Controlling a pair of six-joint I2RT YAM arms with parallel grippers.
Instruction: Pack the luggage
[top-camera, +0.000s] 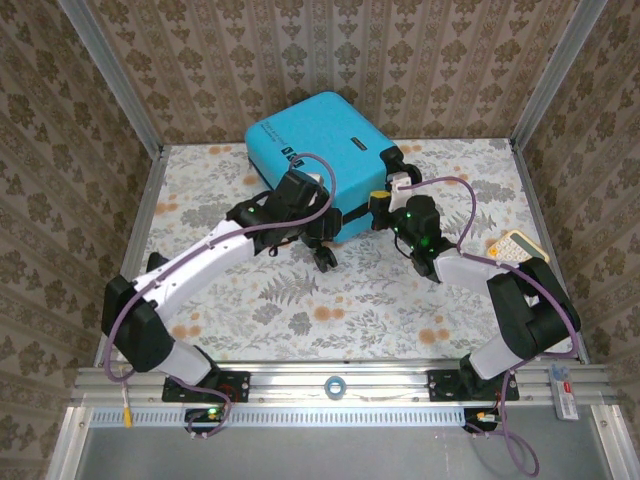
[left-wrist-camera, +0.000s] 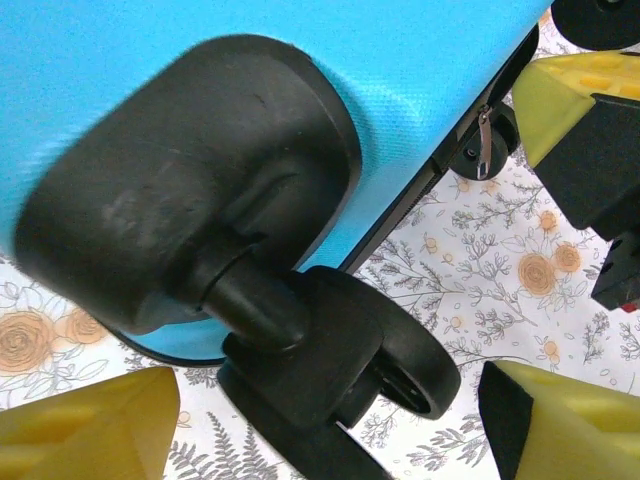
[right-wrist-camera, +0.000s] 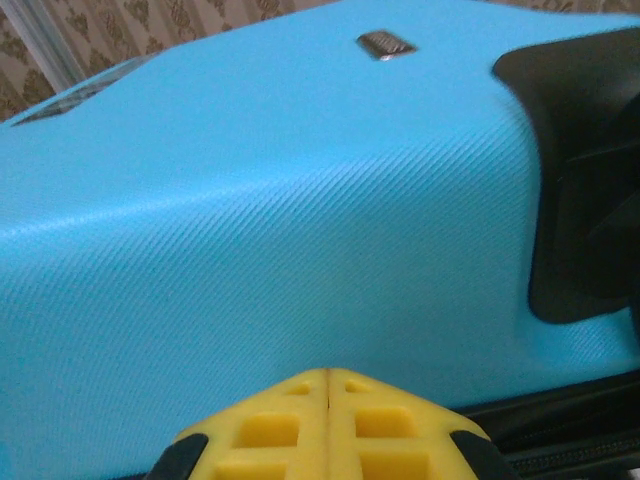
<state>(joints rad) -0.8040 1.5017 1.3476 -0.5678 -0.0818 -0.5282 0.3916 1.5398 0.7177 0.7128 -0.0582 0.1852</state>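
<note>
Bracing the luggage (top-camera: 320, 140) with the closed right tool (right-wrist-camera: 328, 375), draw the wide-spread, empty left tool (left-wrist-camera: 325, 420) off its 6 o'clock wheel (left-wrist-camera: 400, 350).

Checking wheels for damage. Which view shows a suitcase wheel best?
Left wrist: one wheel and its black housing appear close up. Top external shows a wheel small at the luggage near edge; right wrist has a blurred housing at its edge.
</note>
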